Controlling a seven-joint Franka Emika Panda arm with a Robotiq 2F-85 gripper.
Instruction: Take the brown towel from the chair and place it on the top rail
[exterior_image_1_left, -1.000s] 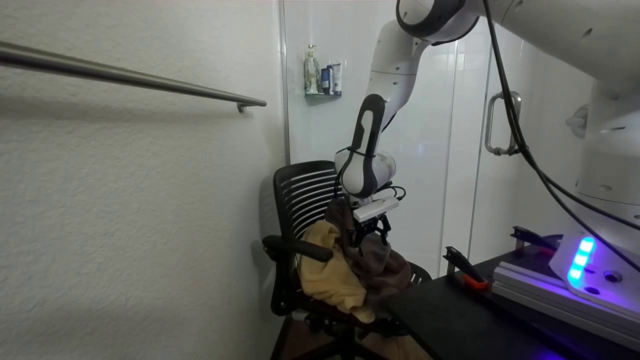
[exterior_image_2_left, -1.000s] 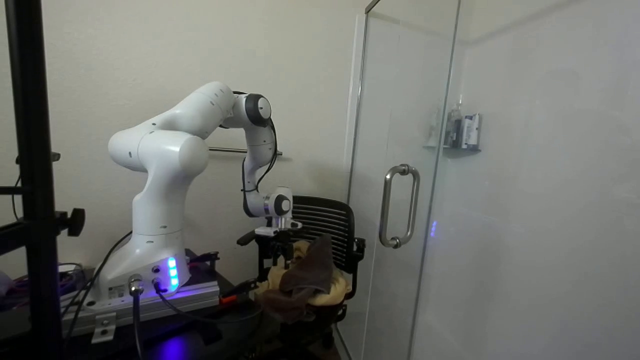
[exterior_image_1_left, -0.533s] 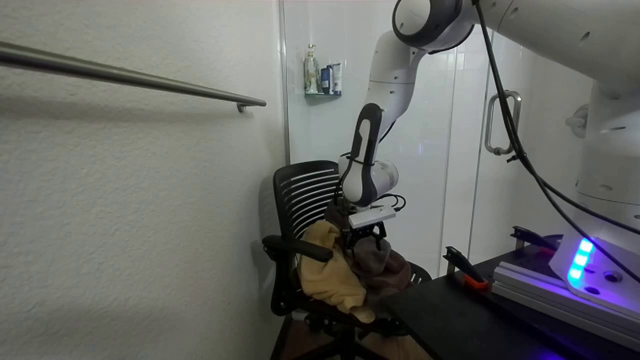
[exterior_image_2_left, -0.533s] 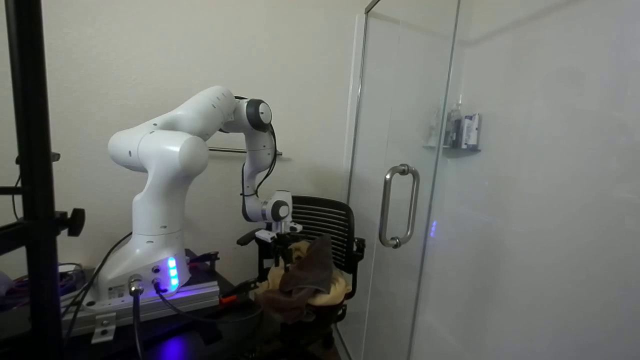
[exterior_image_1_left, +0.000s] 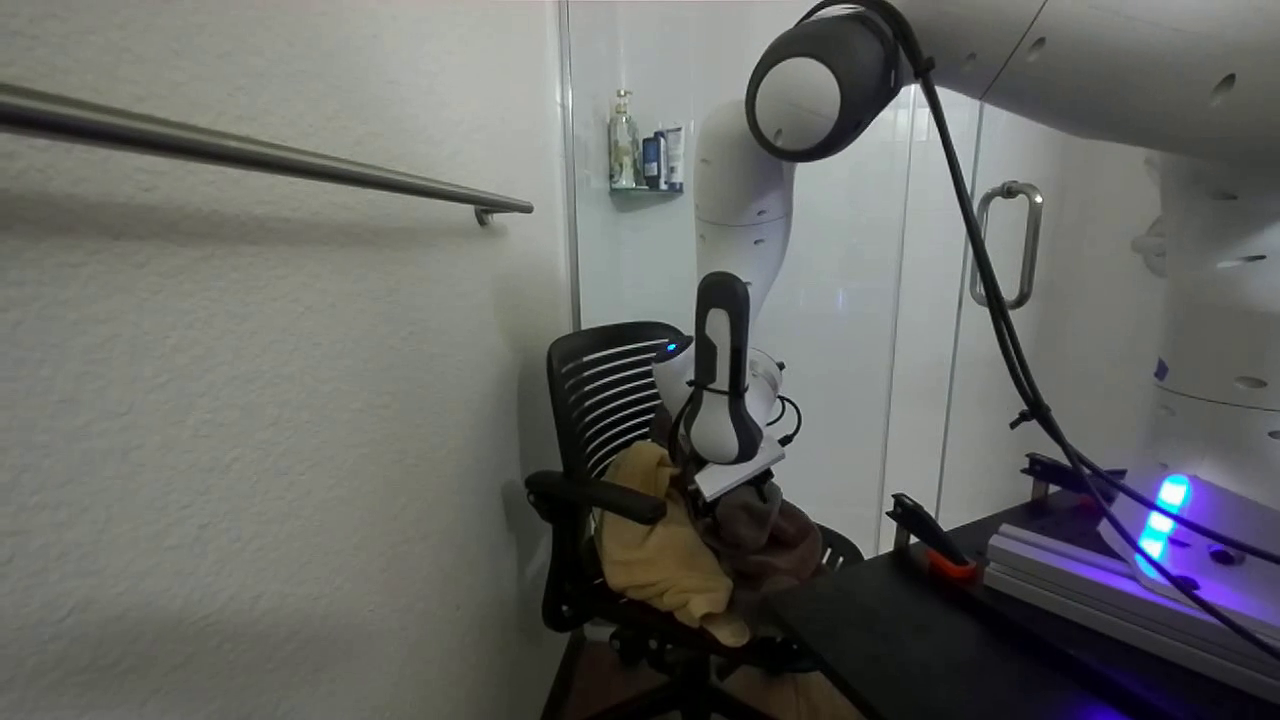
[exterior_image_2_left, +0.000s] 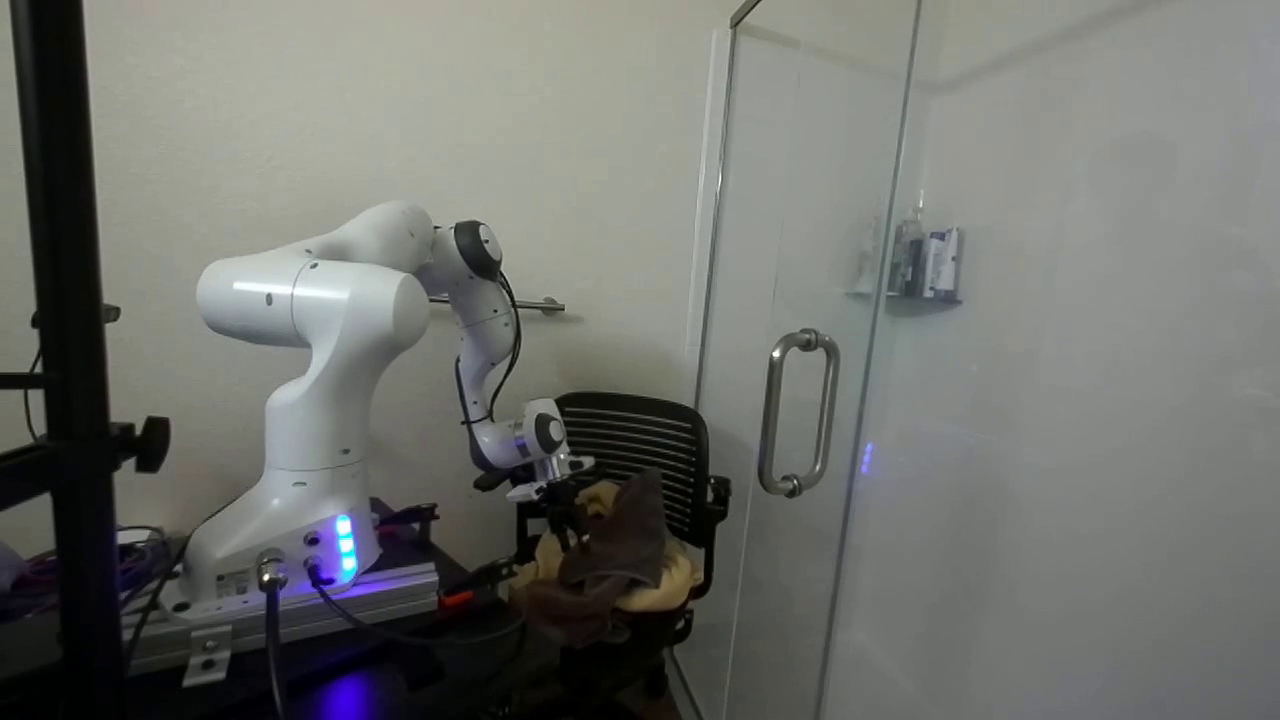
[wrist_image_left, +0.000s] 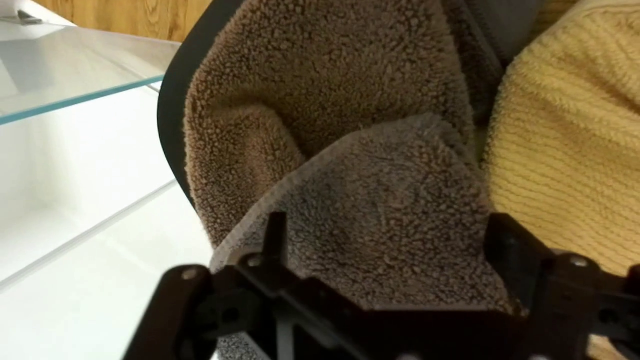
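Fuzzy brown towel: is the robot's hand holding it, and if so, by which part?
Nothing is held: the black two-fingered hand stands open over the fuzzy brown towel, fingers wide apart. Whether they touch it is unclear.

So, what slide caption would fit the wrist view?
Open gripper framing a rumpled brown towel, with a yellow cloth alongside.
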